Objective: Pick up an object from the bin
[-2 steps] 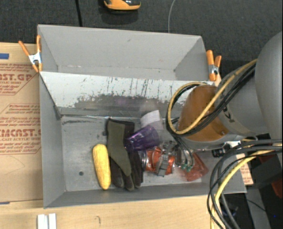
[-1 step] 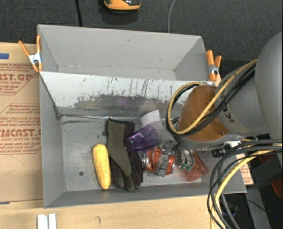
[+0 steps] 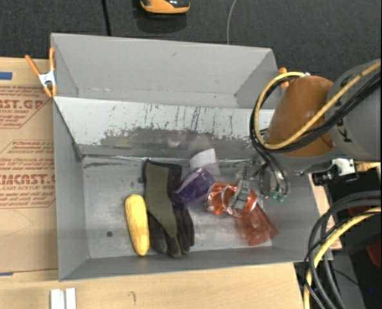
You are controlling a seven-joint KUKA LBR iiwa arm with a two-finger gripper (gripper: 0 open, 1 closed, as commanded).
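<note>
My gripper (image 3: 245,197) is low in the right part of the bin, its fingers down on a crumpled clear red plastic wrapper (image 3: 242,212) that spreads toward the bin's front right. Just left of it lies a purple translucent bottle with a pale cap (image 3: 196,177), tilted. I cannot tell whether the fingers are closed on the wrapper.
A dark olive glove (image 3: 166,206) lies in the middle of the bin floor. A yellow banana-shaped toy (image 3: 137,224) lies to its left near the front wall. The arm's orange cover and cables hang over the bin's right rim.
</note>
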